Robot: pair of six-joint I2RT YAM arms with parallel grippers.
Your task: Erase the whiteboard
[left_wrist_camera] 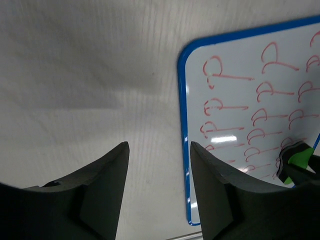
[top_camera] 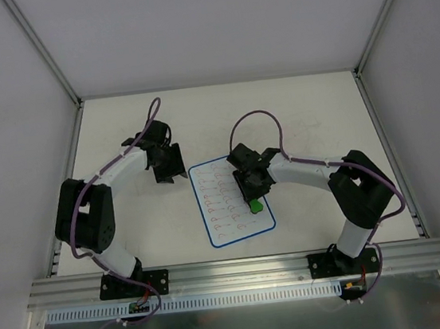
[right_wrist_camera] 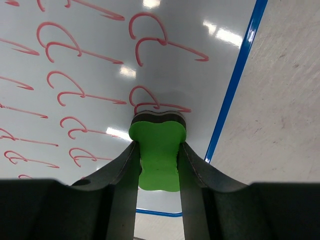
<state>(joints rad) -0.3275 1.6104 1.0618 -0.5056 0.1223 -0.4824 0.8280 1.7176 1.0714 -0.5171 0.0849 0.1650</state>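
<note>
The whiteboard [top_camera: 234,211], white with a thin blue border, lies flat in the middle of the table, covered with rows of red marks. It also shows in the left wrist view [left_wrist_camera: 240,130] and the right wrist view [right_wrist_camera: 90,55]. My right gripper [top_camera: 254,200] is shut on the green bone-shaped eraser [right_wrist_camera: 158,150], whose dark felt end touches the board near its right edge. The eraser shows in the top view [top_camera: 255,206]. My left gripper [top_camera: 166,171] is open and empty, over bare table just left of the board's far left corner [left_wrist_camera: 159,150].
The off-white tabletop [top_camera: 139,222] is walled by grey panels on three sides. An aluminium rail [top_camera: 233,271] runs along the near edge where both arm bases are bolted.
</note>
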